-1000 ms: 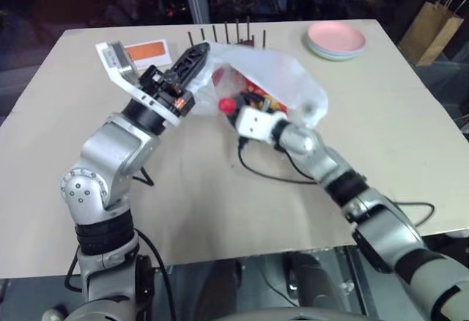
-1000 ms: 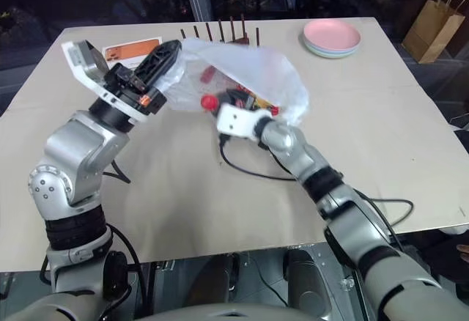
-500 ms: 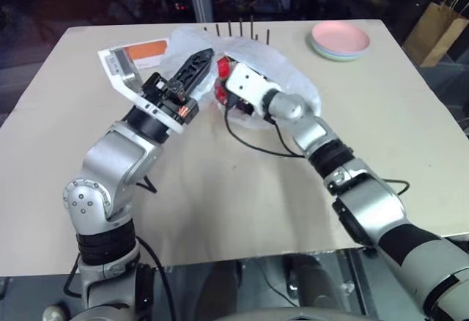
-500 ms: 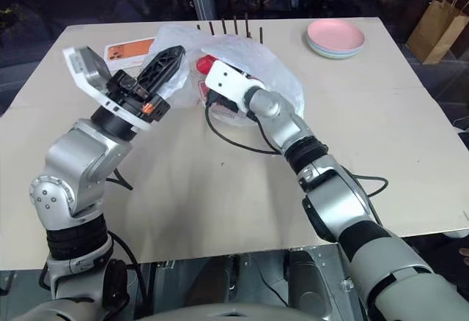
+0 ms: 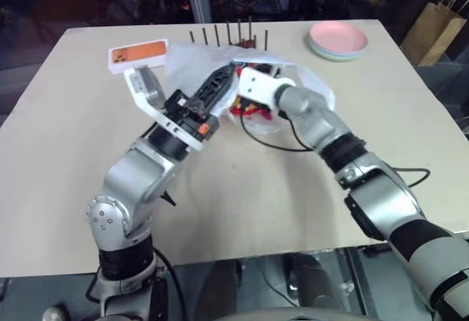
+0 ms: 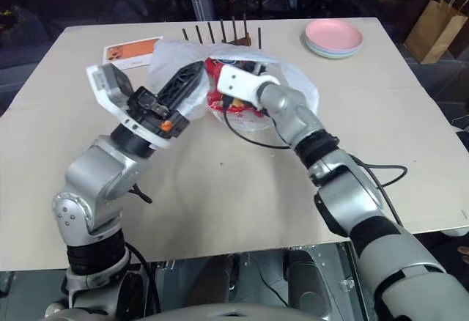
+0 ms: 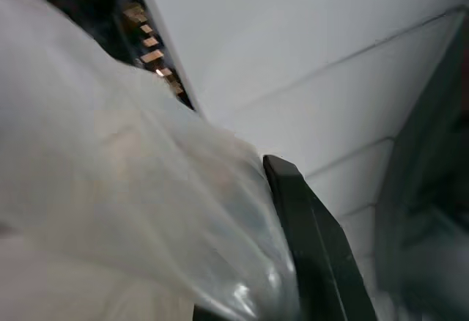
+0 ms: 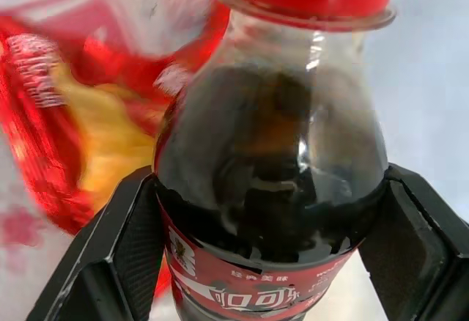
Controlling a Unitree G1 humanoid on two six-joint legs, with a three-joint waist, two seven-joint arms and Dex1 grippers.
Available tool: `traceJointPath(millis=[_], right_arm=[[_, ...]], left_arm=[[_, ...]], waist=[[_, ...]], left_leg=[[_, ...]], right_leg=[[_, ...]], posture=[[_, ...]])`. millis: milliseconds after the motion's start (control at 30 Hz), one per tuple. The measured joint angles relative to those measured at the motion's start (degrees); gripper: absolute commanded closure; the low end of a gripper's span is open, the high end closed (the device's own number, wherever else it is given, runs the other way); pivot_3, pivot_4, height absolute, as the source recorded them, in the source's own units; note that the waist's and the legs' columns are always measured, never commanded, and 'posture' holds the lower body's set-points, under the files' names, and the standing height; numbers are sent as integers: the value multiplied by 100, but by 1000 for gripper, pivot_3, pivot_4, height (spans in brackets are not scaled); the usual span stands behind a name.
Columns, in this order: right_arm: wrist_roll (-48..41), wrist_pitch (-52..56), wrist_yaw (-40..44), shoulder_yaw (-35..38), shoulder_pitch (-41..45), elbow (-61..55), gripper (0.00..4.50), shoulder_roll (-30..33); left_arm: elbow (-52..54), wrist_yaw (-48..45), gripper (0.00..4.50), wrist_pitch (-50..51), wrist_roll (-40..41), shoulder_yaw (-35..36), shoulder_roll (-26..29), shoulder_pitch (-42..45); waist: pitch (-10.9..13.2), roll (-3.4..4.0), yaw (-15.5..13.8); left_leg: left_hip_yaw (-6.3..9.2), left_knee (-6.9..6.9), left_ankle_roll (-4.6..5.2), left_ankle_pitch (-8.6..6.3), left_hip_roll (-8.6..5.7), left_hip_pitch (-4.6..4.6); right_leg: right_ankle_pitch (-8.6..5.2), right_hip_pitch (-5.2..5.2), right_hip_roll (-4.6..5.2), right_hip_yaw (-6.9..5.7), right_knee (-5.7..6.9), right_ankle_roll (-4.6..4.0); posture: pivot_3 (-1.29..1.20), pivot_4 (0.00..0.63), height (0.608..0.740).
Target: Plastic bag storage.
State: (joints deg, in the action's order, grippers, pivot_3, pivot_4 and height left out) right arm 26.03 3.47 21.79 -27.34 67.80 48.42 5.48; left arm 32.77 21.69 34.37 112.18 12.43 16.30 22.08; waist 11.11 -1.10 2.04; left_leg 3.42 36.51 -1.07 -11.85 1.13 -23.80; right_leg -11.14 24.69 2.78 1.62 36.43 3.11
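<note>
Right wrist view looks straight at a cola bottle with a red cap, standing between the right gripper fingers; the black fingers sit against the bottle's sides, spread wide around its body, so I read this as a grip on the bottle, though firm contact on both sides is hard to confirm. Just beyond the bottle lies a red chip packet, with white film around both. From the head cameras, the plastic bag sits on the table with its mouth raised, wrapped around the right hand. The left gripper, fingers pressed together, pinches the bag's rim on the side nearer the left arm, holding it up and open. The film looks thin, light and limp, likely slippery and easy to tear, and it will collapse unless held. The rim or a bunched fold seems the best place to hold it, not a flat panel. A pink plate stack and an orange card lie well beyond the hands.
</note>
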Motion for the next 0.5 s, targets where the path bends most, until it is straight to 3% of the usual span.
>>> traceJointPath(millis=[200,367,500], right_arm=[[-172,-337,344,172,-20,-641,34,341],[-1087,1071,1429,863,-1149,-3333,34,728],[-1296,2194,1829,1067,-1611,-4532,34,1308]], left_arm=[[34,199,4500,-293,0,307,-228,23],[-424,283,4500,-331,8,574,-237,475],[-956,268,4500,-202,10,862,-235,733]], waist=[[0,0,-96],[-6,-8,-207],[-6,-7,-220]], left_leg=[[1,1,0,0,-3,-8],[17,5,1,0,-2,-5],[13,17,1,0,-4,-3]], right_leg=[[1,-1,3,-2,-9,1],[0,-16,4,-20,-11,1],[1,-17,4,-18,-8,3]], posture=[[0,150,740],[0,150,740],[0,150,740]])
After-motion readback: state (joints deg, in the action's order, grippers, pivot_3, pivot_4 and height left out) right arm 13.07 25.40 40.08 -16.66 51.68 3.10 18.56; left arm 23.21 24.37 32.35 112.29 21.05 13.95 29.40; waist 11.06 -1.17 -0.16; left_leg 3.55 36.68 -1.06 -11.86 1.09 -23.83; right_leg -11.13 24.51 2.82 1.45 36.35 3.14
